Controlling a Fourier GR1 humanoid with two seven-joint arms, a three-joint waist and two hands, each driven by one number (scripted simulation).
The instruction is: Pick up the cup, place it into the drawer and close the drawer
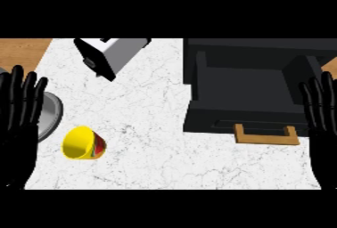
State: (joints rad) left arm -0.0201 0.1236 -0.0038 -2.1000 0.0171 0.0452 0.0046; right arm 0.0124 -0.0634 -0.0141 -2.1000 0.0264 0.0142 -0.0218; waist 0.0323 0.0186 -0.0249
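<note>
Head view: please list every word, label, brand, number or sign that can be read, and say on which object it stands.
None: no readable text stands on the yellow cup, the black drawer with its wooden handle, the toaster, the grey plate or the marble counter.

Single head cam, steep downward look onto counter (164, 133), fairly close.
</note>
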